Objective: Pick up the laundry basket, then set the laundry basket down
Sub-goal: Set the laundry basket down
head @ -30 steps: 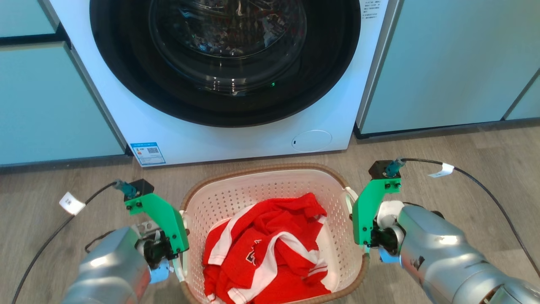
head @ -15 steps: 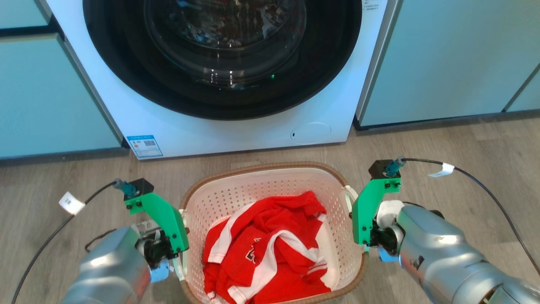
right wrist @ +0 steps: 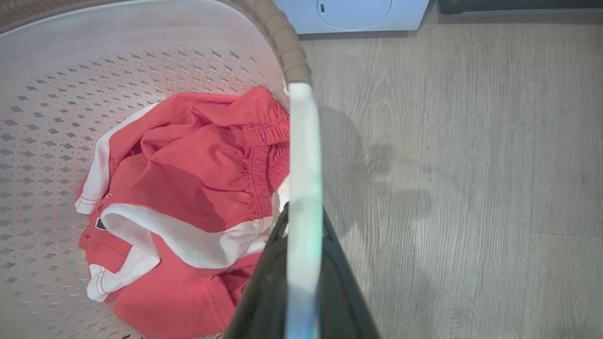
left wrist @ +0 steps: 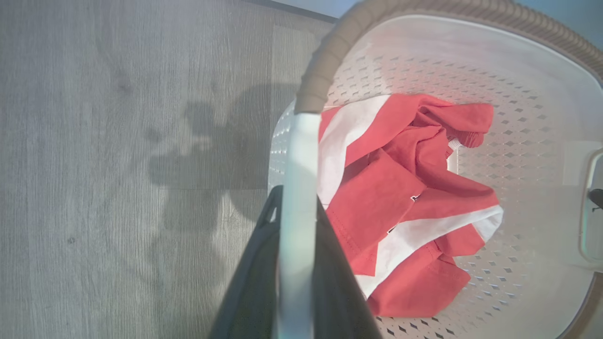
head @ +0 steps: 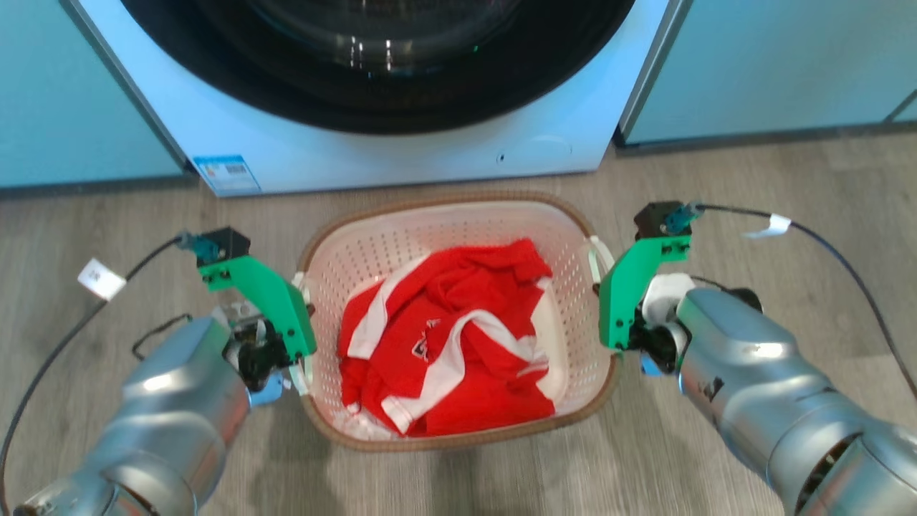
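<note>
My forearms angle inward from both sides: left gripper (head: 301,362) clamped on the laundry basket's (head: 430,203) left handle (left wrist: 297,188), right gripper (head: 623,344) clamped on its right handle (right wrist: 304,165).

A home laundry corner: a white front-loading washer (head: 430,154) with a dark round door (head: 372,86) stands between pale teal cabinets (head: 752,64) on a wood-look floor (head: 466,480), with a basket (head: 444,199) of red clothes (head: 444,344) just before it.

Silver forearms (head: 172,390) carry green brackets (head: 276,304), white-tagged black cables (head: 849,261), dark-fingered end effectors (left wrist: 297,197) (right wrist: 304,212).
</note>
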Controlling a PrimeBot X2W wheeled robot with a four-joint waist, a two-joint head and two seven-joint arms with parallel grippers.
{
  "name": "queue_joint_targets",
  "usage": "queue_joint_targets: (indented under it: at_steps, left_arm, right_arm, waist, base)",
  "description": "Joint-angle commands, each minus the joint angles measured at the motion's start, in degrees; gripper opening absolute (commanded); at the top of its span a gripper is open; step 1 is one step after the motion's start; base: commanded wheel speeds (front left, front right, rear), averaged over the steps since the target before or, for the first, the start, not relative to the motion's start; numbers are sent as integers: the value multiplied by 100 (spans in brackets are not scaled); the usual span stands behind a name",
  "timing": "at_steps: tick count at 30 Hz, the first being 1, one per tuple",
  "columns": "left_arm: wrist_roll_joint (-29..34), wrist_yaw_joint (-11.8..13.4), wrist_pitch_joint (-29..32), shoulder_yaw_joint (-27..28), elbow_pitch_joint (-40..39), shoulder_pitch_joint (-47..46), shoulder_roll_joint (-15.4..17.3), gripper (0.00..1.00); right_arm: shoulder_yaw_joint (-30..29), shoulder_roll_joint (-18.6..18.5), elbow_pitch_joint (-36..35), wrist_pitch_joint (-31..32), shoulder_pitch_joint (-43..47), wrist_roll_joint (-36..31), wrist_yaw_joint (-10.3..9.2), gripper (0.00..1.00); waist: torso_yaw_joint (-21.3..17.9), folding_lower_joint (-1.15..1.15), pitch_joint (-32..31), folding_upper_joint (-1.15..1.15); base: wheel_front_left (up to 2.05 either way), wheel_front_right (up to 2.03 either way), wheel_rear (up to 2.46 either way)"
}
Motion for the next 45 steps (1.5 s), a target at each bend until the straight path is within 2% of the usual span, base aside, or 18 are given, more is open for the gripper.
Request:
queue_joint_targets:
  at_steps: [1, 15, 26, 45]
  left_arm:
    - [17, -43, -120, 119, -125, -413, 217, 0]
    - [154, -43, -656, 68, -140, -1225, 246, 0]
    - [252, -43, -1312, -11, -263, -1519, 206, 0]
    - [469, -43, -2428, -253, -304, -1907, 251, 0]
  right_arm:
    - [6, -25, 8, -68, -114, 32, -10, 0]
    - [-29, -94, 124, -428, -824, -34, -10, 0]
    - [6, -145, 152, -1035, -1136, -164, -10, 0]
    - [-13, -201, 187, -1898, -1362, -364, -10, 0]
  waist:
    - [22, -1, 291, 0]
    - [100, -1, 1657, 0]
    - [99, -1, 2625, 0]
    - [81, -1, 3780, 0]
  base:
    - [0, 0, 0]
    - [0, 0, 0]
    - [0, 0, 0]
    - [0, 0, 0]
